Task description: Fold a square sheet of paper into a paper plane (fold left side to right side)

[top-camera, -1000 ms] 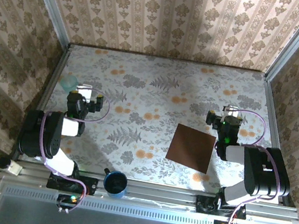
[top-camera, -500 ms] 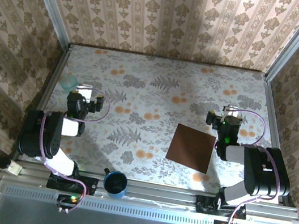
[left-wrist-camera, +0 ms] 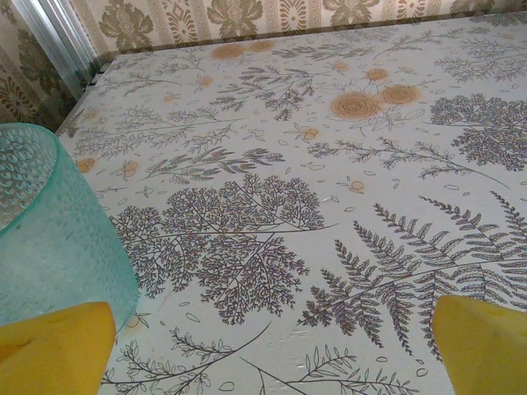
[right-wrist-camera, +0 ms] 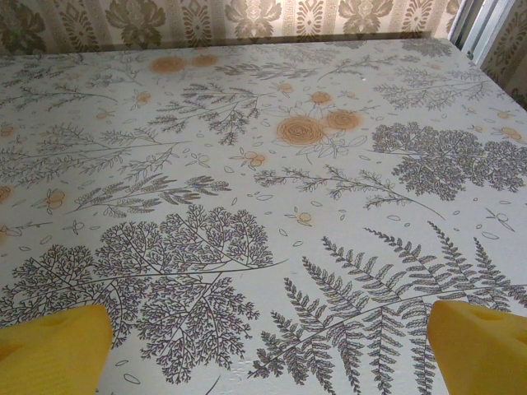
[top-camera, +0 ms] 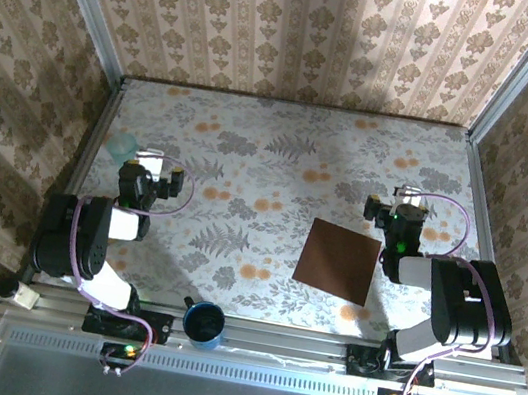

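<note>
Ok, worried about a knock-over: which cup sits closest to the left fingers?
The translucent teal cup, beside the left fingers; the dark blue cup stands at the near table edge.

My sheet (top-camera: 339, 261) is matte brown paper; the teal cup (left-wrist-camera: 49, 239) textured translucent plastic; the desk (right-wrist-camera: 247, 123) smooth, printed.

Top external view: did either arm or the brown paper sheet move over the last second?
Nothing visibly changed. The square sheet of paper lies flat and unfolded in the same spot beside the right arm. Both arms keep their poses, with the left gripper and right gripper open on nothing. The teal cup and blue cup have not shifted.
</note>
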Tool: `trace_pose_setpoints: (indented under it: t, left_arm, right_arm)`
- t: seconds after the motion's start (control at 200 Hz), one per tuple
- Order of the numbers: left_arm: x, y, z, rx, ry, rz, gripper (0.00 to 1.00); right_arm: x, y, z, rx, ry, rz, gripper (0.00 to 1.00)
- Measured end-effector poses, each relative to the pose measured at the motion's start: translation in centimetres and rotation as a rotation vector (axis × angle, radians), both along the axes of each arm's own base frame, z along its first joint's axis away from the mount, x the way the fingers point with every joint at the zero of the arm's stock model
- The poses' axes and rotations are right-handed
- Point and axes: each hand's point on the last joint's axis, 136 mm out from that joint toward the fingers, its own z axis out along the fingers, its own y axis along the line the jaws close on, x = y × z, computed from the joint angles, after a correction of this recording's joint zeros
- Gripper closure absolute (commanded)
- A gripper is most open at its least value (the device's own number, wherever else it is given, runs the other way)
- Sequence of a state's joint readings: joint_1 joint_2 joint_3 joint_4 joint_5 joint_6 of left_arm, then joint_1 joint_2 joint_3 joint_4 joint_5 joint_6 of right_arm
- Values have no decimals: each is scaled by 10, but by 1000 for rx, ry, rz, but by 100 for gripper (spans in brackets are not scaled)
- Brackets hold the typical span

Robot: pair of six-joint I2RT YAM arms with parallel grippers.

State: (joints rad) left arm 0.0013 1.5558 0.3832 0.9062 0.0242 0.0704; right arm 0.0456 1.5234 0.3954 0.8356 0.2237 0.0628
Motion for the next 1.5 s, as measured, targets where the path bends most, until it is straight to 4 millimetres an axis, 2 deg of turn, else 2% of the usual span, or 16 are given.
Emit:
trace_pose_setpoints:
  t: [0.195, 0.25, 0.29, 0.365, 0.44, 0.49, 0.545, 0.605, 0.655, 0.715, 0.925, 1.06, 1.16, 1.275, 1.36, 1.5]
  left_arm:
    - [-3, 2, 1, 5, 15, 12, 0]
    - [-7, 3, 11, 7, 21, 17, 0]
    - [-8, 3, 26, 4, 9, 20, 0]
    - [-7, 2, 64, -34, -36, 32, 0]
    - [-5, -2, 106, -130, -75, 40, 0]
    - [-6, -8, 126, -212, -83, 26, 0]
    - [-11, -18, 139, -304, -70, -13, 0]
    - [-19, -32, 140, -393, -30, -58, 0]
    - [-29, -46, 133, -467, 29, -100, 0]
    - [-43, -67, 122, -538, 107, -152, 0]
    - [-97, -130, 75, -685, 364, -293, 0]
    - [-117, -151, 54, -703, 474, -318, 0]
    - [-119, -152, 40, -689, 523, -295, 0]
    - [-118, -148, 25, -667, 581, -241, 0]
    - [-117, -146, 24, -660, 586, -230, 2]
    - [-116, -146, 25, -657, 583, -230, 5]
  right_arm:
    - [-1, 0, 0, 0, 4, 0, 0]
    - [-3, 0, 1, -2, 19, -1, 0]
    - [-5, 0, 4, 1, 38, -5, 0]
    - [-4, 0, 27, 31, 44, -23, 0]
    - [1, 4, 67, 86, 16, -21, 0]
    - [2, 12, 92, 132, -5, 2, 0]
    - [-3, 26, 112, 188, -16, 48, 0]
    - [-13, 43, 118, 252, 1, 106, 0]
    - [-23, 61, 112, 316, 46, 160, 0]
    - [-36, 83, 95, 387, 124, 222, 0]
    - [-88, 158, 12, 516, 511, 385, 0]
    - [-112, 180, -31, 549, 690, 394, 0]
    - [-124, 184, -60, 566, 785, 369, 0]
    - [-111, 200, -56, 580, 769, 400, 0]
    - [-104, 214, -56, 575, 771, 434, 0]
    - [-80, 247, -53, 573, 765, 497, 1]
